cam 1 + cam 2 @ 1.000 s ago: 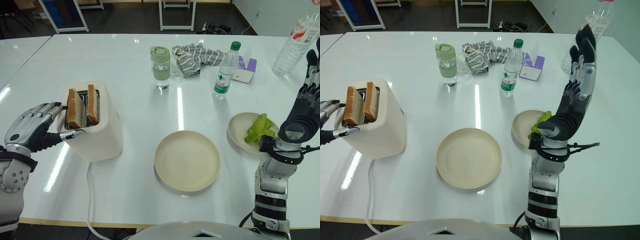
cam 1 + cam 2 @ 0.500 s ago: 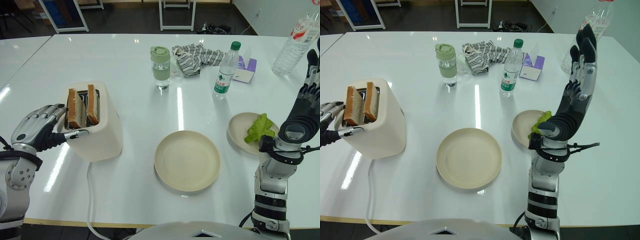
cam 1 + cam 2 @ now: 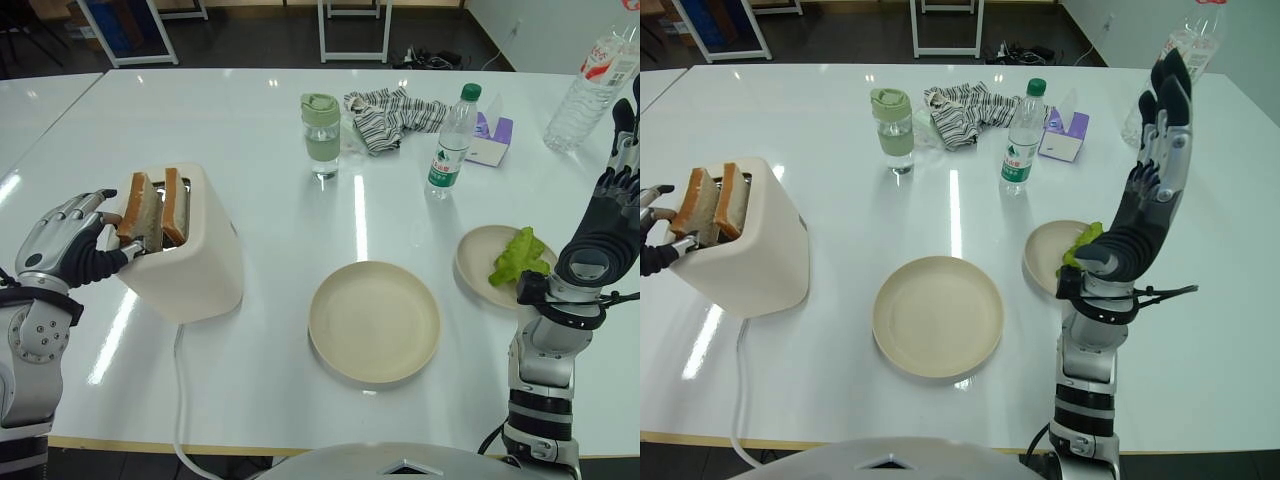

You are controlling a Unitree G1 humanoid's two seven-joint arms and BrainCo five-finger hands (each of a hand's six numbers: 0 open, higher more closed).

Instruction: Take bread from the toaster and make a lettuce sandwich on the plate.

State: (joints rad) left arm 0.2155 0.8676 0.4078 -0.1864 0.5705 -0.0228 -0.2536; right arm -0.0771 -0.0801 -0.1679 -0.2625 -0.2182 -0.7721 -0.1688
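A cream toaster (image 3: 195,260) stands at the table's left, tipped toward its left end. Two toasted bread slices (image 3: 135,211) (image 3: 173,204) stick out of its slots and lean left. My left hand (image 3: 60,245) is at that end, fingers curled over the top edge beside the left slice and thumb against the slice's near side. A large empty plate (image 3: 335,290) lies at centre front. To its right, a small plate (image 3: 472,250) carries a lettuce leaf (image 3: 518,256). My right hand (image 3: 1158,140) is raised beside the small plate, fingers straight, holding nothing.
Across the back stand a green tumbler (image 3: 321,135), a water bottle (image 3: 452,140), a striped cloth (image 3: 395,112), a purple tissue box (image 3: 492,140) and a big clear bottle (image 3: 595,90). The toaster's cord (image 3: 180,400) runs off the front edge.
The toaster has tipped leftward toward my left hand, and both slices now lean left. The hand has shifted slightly up against the toaster's end. The right arm has stayed still.
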